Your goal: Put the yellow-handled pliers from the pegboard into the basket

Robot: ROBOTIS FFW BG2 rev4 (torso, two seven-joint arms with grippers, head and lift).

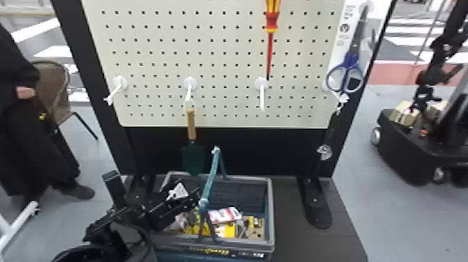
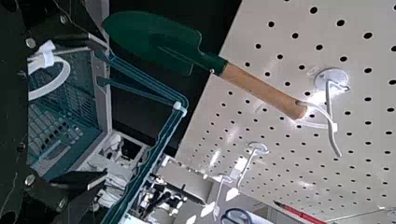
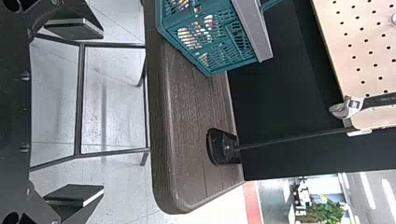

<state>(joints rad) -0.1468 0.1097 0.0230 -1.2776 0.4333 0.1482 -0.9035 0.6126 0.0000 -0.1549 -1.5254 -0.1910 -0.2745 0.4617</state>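
In the head view my left gripper (image 1: 186, 198) is over the left part of the basket (image 1: 270, 212); a white tag (image 1: 178, 191) shows beside its fingers. In the left wrist view the left gripper (image 2: 103, 112) stands open, with a white tie loop (image 2: 66, 74) by one finger. Yellow items (image 1: 225, 230) lie in the basket, but I cannot tell whether the pliers are among them. The pegboard (image 1: 223, 66) stands behind the basket. My right gripper (image 3: 102, 111) is open with nothing between its fingers, off to the basket's right side.
A green trowel (image 1: 193, 158) hangs just behind the basket's raised handle (image 1: 210, 177). On the board are a red-yellow screwdriver (image 1: 272, 22), blue scissors (image 1: 348, 71) and a wrench (image 3: 348, 107). The basket stands on a dark table (image 1: 292, 240). A person stands at the far left.
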